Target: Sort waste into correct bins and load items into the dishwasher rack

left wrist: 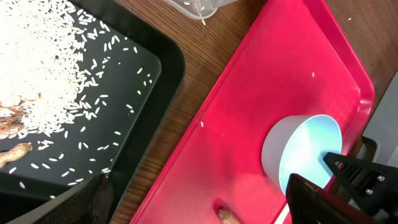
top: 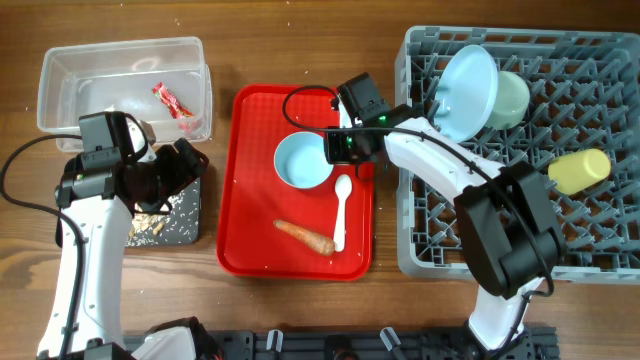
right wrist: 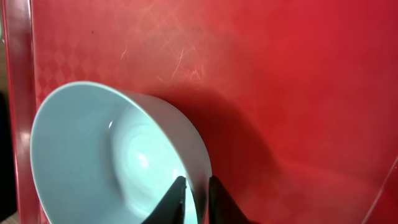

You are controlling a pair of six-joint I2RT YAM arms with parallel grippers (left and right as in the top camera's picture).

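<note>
The small light-blue bowl [top: 300,160] [left wrist: 305,149] [right wrist: 93,155] sits on the red tray [top: 255,130]. My right gripper [top: 338,148] [right wrist: 196,186] is shut on its right rim, one finger inside and one outside. A white spoon [top: 341,208] and the carrot piece [top: 305,236] [left wrist: 225,216] lie on the tray. My left gripper [top: 190,163] [left wrist: 196,193] is open and empty over the gap between the black tray [top: 180,215] [left wrist: 143,68] and the red tray. Rice [left wrist: 37,68] covers the black tray. The red wrapper [top: 170,100] lies in the clear tub [top: 60,70]. I cannot make out the tissue.
The grey rack [top: 430,230] at the right holds the white plate [top: 468,90], the mint-green bowl [top: 510,98] and the yellow cup [top: 578,170]. Peanut shells [left wrist: 12,152] lie with the rice. Bare wood shows between the trays.
</note>
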